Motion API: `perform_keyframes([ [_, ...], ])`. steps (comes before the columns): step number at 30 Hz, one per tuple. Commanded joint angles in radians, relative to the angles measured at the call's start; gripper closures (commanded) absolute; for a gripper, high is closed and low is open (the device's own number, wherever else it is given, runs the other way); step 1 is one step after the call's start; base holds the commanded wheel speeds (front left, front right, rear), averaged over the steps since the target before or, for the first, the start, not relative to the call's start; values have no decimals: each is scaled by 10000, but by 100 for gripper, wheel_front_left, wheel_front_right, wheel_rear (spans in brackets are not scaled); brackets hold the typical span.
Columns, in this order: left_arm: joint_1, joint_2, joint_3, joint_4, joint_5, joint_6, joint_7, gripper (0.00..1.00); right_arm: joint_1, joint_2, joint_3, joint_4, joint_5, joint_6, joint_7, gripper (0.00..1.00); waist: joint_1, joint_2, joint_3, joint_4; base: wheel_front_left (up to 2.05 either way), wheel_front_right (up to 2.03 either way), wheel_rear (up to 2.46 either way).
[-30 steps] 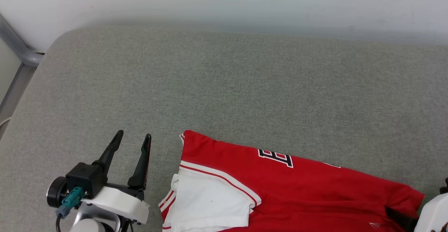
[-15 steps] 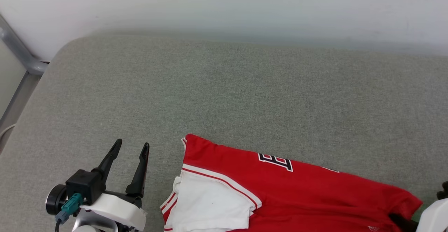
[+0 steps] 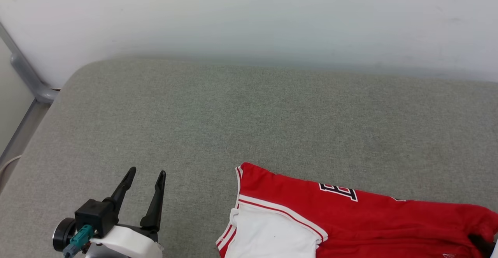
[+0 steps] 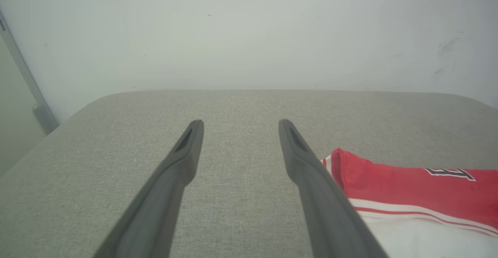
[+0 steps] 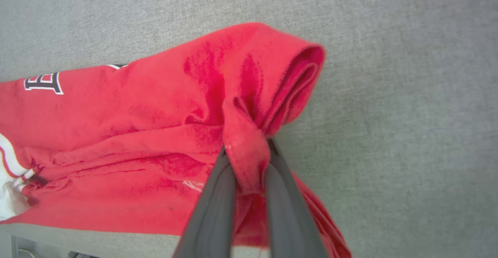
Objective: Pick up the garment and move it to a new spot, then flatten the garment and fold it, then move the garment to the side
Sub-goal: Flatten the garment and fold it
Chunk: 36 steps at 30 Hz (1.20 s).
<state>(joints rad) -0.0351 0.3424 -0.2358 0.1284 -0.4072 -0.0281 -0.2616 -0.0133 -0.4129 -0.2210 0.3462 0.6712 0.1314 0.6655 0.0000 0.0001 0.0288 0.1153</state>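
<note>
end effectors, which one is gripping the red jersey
The right end effector, shut on a fold of the red jersey; the left end effector stands open, apart from it.

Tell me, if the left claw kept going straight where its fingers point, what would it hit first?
Likely the white wall: the left gripper points across bare grey cushion toward it. The garment lies to its right, outside that line. Whether the fingers would graze the cushion sooner is unclear.
</note>
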Motion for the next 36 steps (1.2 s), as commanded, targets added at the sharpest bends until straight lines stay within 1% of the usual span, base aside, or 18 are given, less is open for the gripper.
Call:
perform_keyframes([
  [1, 214, -33, 44, 9, 75, -52, -45, 0, 176, 21, 108, -185, 37, -14, 26, 100, 0, -1, -171, -43, 0, 0, 0],
  [7, 532, -84, 187, -21, 49, 1, -45, 0, 431, 248, 572, -1114, -26, -12, 387, 100, 0, -1, -551, -186, 0, 0, 0],
  [10, 601, -121, 324, -102, 6, 23, -46, 0, 527, 561, 752, -1765, 86, -12, 694, 100, 0, -1, -688, -218, 0, 0, 0],
  [13, 701, -206, 431, -167, -48, 18, -46, 0, 539, 1089, 825, -2520, 432, -12, 1241, 100, 0, -1, -789, -219, 0, 0, 0],
  [17, 659, -295, 529, -202, -1, -7, -46, 0, 546, 1740, 1188, -3535, 406, -12, 2026, 100, 0, -1, -845, -151, 0, 0, 0],
  [18, 656, -306, 560, -202, 7, -15, -46, 0, 548, 1963, 1275, -3785, 428, -12, 2215, 100, 0, -1, -853, -118, 0, 0, 0],
  [21, 702, -384, 687, -226, 42, -35, -46, 0, 510, 2992, 1209, -4272, 618, -11, 2805, 100, 0, -1, -872, 9, 0, 0, 0],
  [23, 759, -430, 749, -219, 65, -51, -46, 0, 450, 3347, 1325, -4592, 521, -12, 3122, 100, 0, -1, -875, 97, 0, 0, 0],
  [25, 776, -467, 832, -218, 90, -59, -46, 0, 443, 3565, 1562, -4805, 481, -12, 3270, 100, 0, -1, -859, 200, 0, 0, 0],
  [26, 802, -465, 871, -205, 104, -77, -44, 0, 438, 3609, 1658, -4869, 480, -12, 3288, 100, 0, -1, -856, 251, 0, 0, 0],
  [29, 863, -480, 945, -155, 142, -145, -37, 0, 490, 3647, 2164, -4581, 1204, -12, 2857, 100, 0, -1, -859, 406, 0, 0, 0],
  [31, 879, -517, 925, -126, 195, -186, -35, 0, 411, 3641, 2540, -4190, 1568, -12, 2380, 100, 0, -1, -852, 504, 0, 0, 0],
  [36, 818, -578, 892, 2, 271, -259, -37, 0, -5, 3638, 3472, -3027, 2010, -11, 1089, 100, 0, -1, -835, 762, 0, 0, 0],
])
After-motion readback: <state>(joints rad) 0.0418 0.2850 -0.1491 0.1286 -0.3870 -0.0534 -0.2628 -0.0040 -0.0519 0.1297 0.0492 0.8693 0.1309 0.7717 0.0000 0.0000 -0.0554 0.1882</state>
